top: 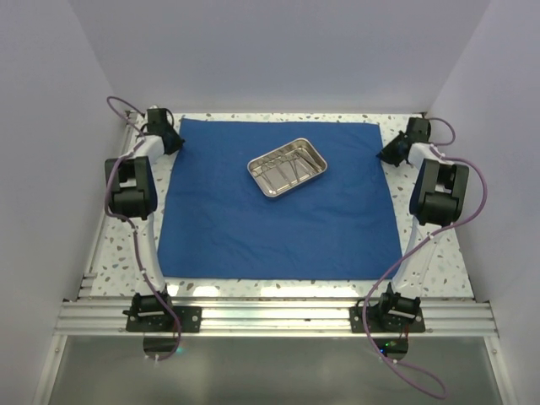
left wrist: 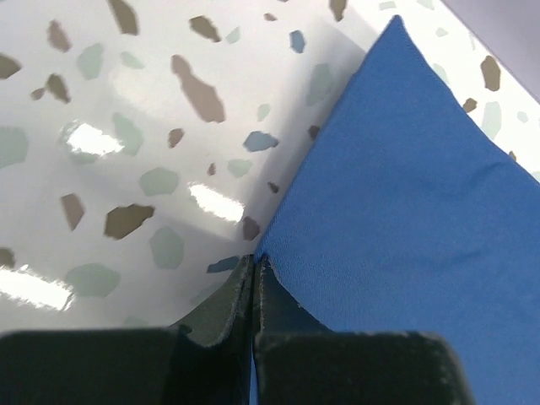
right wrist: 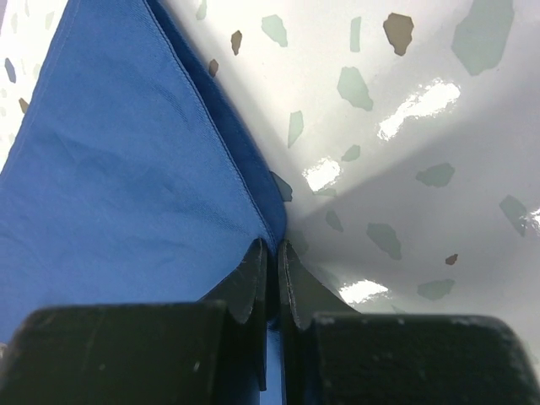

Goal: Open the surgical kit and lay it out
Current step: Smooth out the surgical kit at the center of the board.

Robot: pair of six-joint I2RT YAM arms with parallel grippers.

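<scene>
The royal-blue cloth (top: 278, 228) of the surgical kit lies spread flat over the table. On it, a little behind the middle, stands the steel tray (top: 300, 181) with slim silver instruments (top: 283, 169) inside. My left gripper (top: 175, 135) is at the cloth's far left corner. In the left wrist view it (left wrist: 255, 260) is shut on the cloth's edge (left wrist: 405, 211). My right gripper (top: 388, 154) is at the far right corner. The right wrist view shows it (right wrist: 272, 245) shut on the cloth's hem (right wrist: 126, 186).
The speckled white tabletop (top: 126, 253) shows as narrow strips around the cloth. White walls close in the left, right and back. An aluminium rail (top: 270, 319) with both arm bases runs along the near edge.
</scene>
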